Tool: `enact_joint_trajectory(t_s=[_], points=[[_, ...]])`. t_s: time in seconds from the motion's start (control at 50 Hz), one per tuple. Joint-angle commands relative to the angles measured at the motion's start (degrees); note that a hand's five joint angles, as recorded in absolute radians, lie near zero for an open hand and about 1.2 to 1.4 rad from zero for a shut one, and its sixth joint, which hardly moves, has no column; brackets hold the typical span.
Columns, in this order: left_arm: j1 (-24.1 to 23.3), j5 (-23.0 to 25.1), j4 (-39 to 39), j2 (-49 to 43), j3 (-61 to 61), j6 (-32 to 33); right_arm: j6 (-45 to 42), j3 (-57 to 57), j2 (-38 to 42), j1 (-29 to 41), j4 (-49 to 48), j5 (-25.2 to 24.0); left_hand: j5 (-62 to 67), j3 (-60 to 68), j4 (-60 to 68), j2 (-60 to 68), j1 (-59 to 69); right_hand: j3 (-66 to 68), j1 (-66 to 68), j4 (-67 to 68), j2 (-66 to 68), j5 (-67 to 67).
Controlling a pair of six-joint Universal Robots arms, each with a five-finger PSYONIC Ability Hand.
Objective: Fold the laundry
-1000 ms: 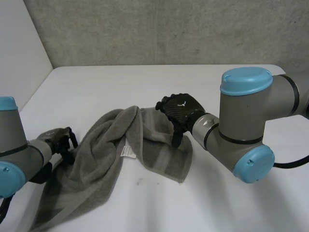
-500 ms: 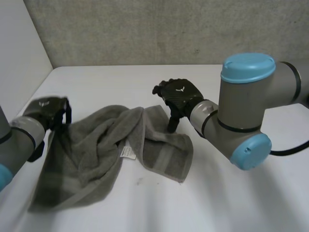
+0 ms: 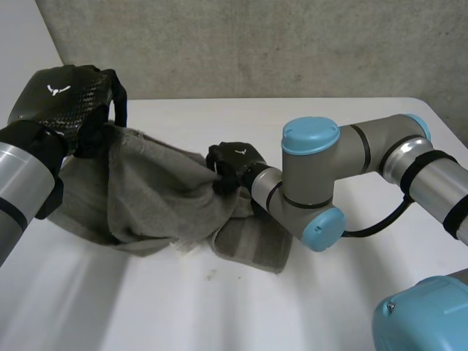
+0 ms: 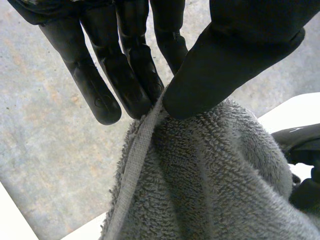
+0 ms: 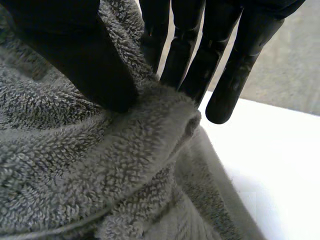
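Observation:
A grey terry towel hangs bunched between my two hands above the white table. My left hand is raised high at the left and pinches the towel's hemmed edge between thumb and fingers. My right hand is lower, near the table's middle, with its thumb and fingers pinching a thick fold of the towel. The towel's lower part still lies on the table beneath the right forearm.
A grey concrete wall runs behind the table's far edge. A white side wall stands at the left. My right arm reaches across the table from the right.
The left hand has risen well above the table, lifting the towel's edge with it. The right hand has moved left and down and has closed on a fold of the towel.

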Motion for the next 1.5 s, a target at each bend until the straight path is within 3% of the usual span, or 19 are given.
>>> enact_joint_trajectory(t_s=[0.02,0.1,0.26,0.4,0.48,0.56,0.72,0.78,0.8,0.82,0.86,0.92,0.96,1.02,1.16,1.22,1.3,1.38,1.5], points=[[0.4,0.1,4.5,-4.0,0.5,0.2,-10.1,7.8,-14.5,-0.9,-0.3,2.2,11.1,10.4,10.2,10.4,13.2,13.2,26.9,12.8,13.2,16.7],[0.5,0.1,7.6,-8.7,0.4,1.3,-20.2,17.0,-26.5,-3.7,0.0,1.9,11.1,10.4,10.2,10.4,13.2,13.2,26.9,12.8,13.2,16.7],[0.6,0.4,8.7,-16.0,2.7,3.2,-35.1,29.5,-40.6,-4.6,2.7,2.3,11.1,10.4,10.2,10.4,13.2,13.2,26.9,12.8,13.2,16.7],[0.2,0.6,8.7,-17.7,4.3,2.9,-37.9,35.4,-50.4,-5.1,2.9,3.7,11.1,10.4,10.2,10.4,13.2,13.2,26.9,12.8,13.2,16.7],[-1.3,2.4,8.7,-20.0,3.9,2.8,-43.0,37.2,-48.8,-4.7,13.9,3.5,11.1,10.4,10.2,10.4,13.2,13.2,26.9,12.8,13.2,16.7],[-3.7,5.2,8.7,-24.6,3.4,3.2,-45.7,37.0,-45.6,-4.4,19.0,3.9,11.1,10.4,10.2,10.4,13.2,13.2,26.9,12.8,13.2,16.7],[-4.1,5.2,10.3,-32.5,10.3,3.5,-47.5,29.0,-37.3,-4.9,17.1,5.7,11.1,10.4,10.2,10.4,13.2,13.2,26.9,12.8,13.2,16.7],[-4.1,5.2,11.1,-33.4,13.8,3.3,-47.3,23.4,-33.9,-5.0,9.9,6.9,11.1,10.4,10.2,10.4,13.2,13.2,26.9,12.8,13.2,16.7],[-4.1,5.1,12.0,-33.5,17.8,3.2,-47.2,20.6,-32.6,-5.1,4.0,8.3,11.1,10.4,10.2,10.4,13.2,13.2,26.9,12.8,13.2,16.7],[-4.2,5.0,13.2,-33.5,22.3,3.2,-47.2,20.6,-32.6,-5.1,4.0,8.3,11.1,10.4,10.2,10.4,13.2,13.2,26.9,12.8,13.2,16.7],[-4.2,4.9,14.9,-33.3,27.2,3.1,-47.2,16.9,-31.4,-5.3,-10.5,11.9,11.1,10.4,10.2,10.4,13.2,13.2,26.9,12.8,13.2,16.7],[-4.7,3.7,18.7,-32.6,35.7,2.9,-47.3,16.9,-31.6,-5.3,-18.3,13.1,11.1,10.4,10.2,10.4,13.2,13.2,26.9,12.8,13.2,16.7],[-5.2,2.7,21.1,-32.0,39.0,2.9,-47.4,18.8,-32.5,-5.3,-31.7,13.8,11.1,10.4,10.2,10.4,13.2,13.2,26.9,12.8,13.2,16.7],[-5.8,-0.2,24.7,-30.6,41.5,3.1,-47.5,22.7,-34.5,-5.2,-36.2,13.1,11.1,10.4,10.2,10.4,13.2,13.2,26.9,12.8,13.2,16.7],[-5.9,-1.9,24.3,-28.7,32.5,3.0,-47.9,32.0,-35.9,-5.3,-33.7,8.5,11.1,10.4,10.2,10.4,13.2,13.2,26.9,12.8,13.2,16.7],[-6.0,-1.1,23.4,-28.9,17.7,3.4,-47.9,37.3,-35.5,-5.3,-29.7,6.2,11.1,10.4,10.2,10.4,13.2,13.2,26.9,12.8,13.2,16.7],[-6.1,0.0,23.9,-29.8,7.8,3.6,-49.6,45.0,-32.8,-5.3,-21.5,3.5,11.1,10.4,10.2,10.4,13.2,13.2,26.9,12.8,13.2,16.7],[-6.4,2.4,25.2,-32.4,-2.8,4.1,-52.4,48.4,-30.7,-5.3,-16.3,3.3,11.1,10.4,10.2,10.4,13.2,10.3,23.9,9.8,10.2,13.8],[-6.9,3.3,25.6,-31.5,-9.4,6.8,-52.9,51.6,-31.0,-5.3,-8.1,3.9,11.1,10.4,10.2,10.4,13.2,2.9,16.5,2.4,2.8,6.4]])
